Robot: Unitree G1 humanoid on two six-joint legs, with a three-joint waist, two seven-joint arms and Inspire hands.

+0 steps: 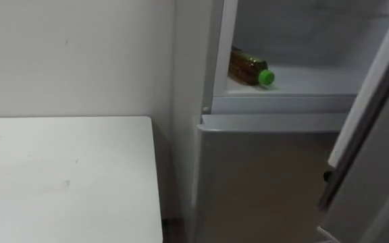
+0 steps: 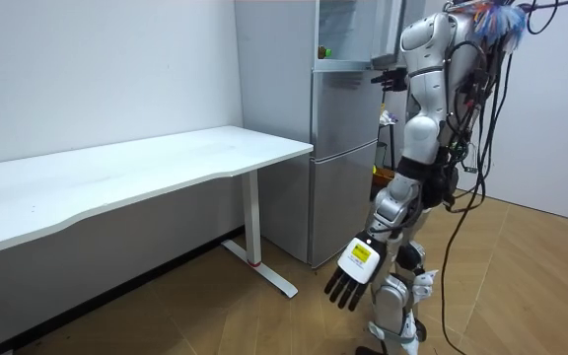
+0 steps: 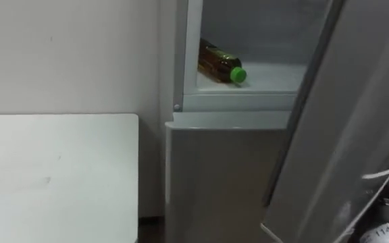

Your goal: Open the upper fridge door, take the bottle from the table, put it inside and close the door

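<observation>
bottle (image 1: 250, 69) lies on its side on the upper fridge (image 1: 316, 82) shelf, green cap nearest. white table (image 1: 66, 175) stands left of it. left hand (image 2: 353, 268) hangs low, fingers straight and relaxed. right hand (image 2: 390, 77) is raised at the open door (image 3: 343, 121), and i cannot tell its fingers' state.

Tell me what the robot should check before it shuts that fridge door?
1. Bottle inside the upper fridge: ok. It lies on its side on the shelf.
2. Green cap behind the shelf's front edge: ok, though close to it.
3. Bottle settled, not about to roll: cannot tell.
4. Left hand free: ok. It hangs open by the robot's side.
5. Right hand holding the upper door: cannot tell. It is raised beside the door.
6. Lower door shut: ok.
</observation>
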